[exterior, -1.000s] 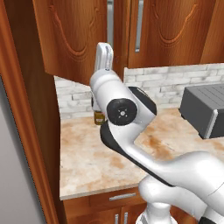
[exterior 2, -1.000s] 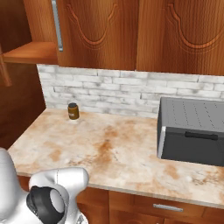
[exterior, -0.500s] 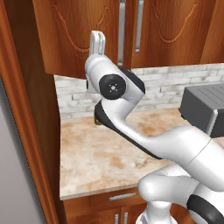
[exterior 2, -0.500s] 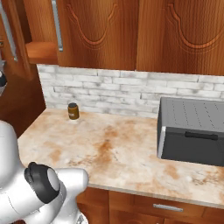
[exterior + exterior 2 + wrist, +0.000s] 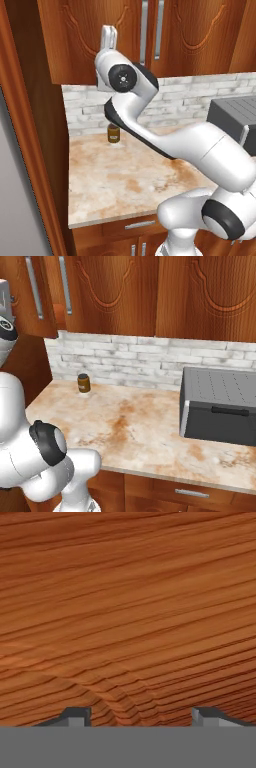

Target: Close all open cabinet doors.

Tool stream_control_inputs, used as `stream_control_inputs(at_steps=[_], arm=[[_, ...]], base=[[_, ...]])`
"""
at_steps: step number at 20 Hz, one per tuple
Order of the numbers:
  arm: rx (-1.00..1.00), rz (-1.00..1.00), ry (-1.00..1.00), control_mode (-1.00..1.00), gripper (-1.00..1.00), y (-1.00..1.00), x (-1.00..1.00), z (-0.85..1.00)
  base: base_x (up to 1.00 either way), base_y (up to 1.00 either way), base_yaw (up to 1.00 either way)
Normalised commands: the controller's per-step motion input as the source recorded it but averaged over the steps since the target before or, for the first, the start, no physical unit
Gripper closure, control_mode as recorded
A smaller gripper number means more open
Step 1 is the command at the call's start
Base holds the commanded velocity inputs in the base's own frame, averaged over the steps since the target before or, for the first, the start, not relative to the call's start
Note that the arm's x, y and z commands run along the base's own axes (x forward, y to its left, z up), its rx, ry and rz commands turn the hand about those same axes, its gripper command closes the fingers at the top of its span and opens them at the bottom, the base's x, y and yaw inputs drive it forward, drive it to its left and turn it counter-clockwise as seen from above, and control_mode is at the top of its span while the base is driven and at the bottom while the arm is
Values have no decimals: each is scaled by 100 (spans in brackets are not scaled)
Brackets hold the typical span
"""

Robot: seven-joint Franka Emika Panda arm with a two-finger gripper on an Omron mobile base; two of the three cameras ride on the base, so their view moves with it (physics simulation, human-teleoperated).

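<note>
The tool (image 5: 109, 36), in the upper left-centre of the left base view, points straight at the cabinet door (image 5: 95, 40). Its tips (image 5: 76, 716) stand apart with nothing between them, wood grain close ahead. The door's long axis runs vertical, its handle (image 5: 144, 25) just right. The countertop (image 5: 115, 180) lies below.
</note>
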Motion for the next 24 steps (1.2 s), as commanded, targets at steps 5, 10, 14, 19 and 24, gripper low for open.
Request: stream_control_inputs(at_steps=[5, 10, 14, 19, 24], arm=[[0, 0, 5, -100, -100, -8, 61, -21], [0, 0, 5, -100, -100, -7, 47, -27], [0, 0, 7, -100, -100, -6, 45, -33], [0, 0, 8, -100, -100, -8, 44, -41], [0, 0, 16, -100, -100, 0, 15, -62]], base=[[0, 0, 0], [0, 0, 0], [0, 0, 0], [0, 0, 0], [0, 0, 0]])
